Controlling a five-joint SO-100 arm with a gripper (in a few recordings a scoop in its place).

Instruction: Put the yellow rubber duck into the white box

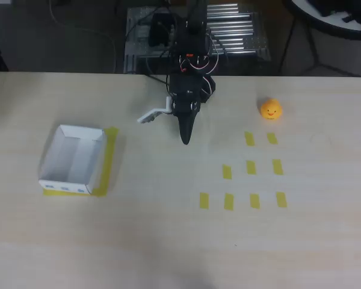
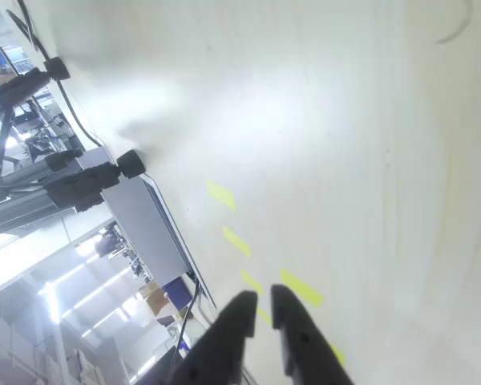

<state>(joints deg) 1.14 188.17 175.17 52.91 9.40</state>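
The yellow rubber duck sits upright on the pale table, right of centre near the far edge. Far to the left stands the white box, open on top with nothing inside it and small blue marks on its near side. Between them, near the far edge, my black gripper points toward the table's middle. It is well left of the duck and touches nothing. In the wrist view the gripper is shut, its two dark fingers nearly together with nothing between them.
Several short yellow tape strips lie in rows below the duck. A yellow tape border edges the box on its right and near sides. A small white plate sticks out left of the gripper. The arm's base and cables stand behind the table.
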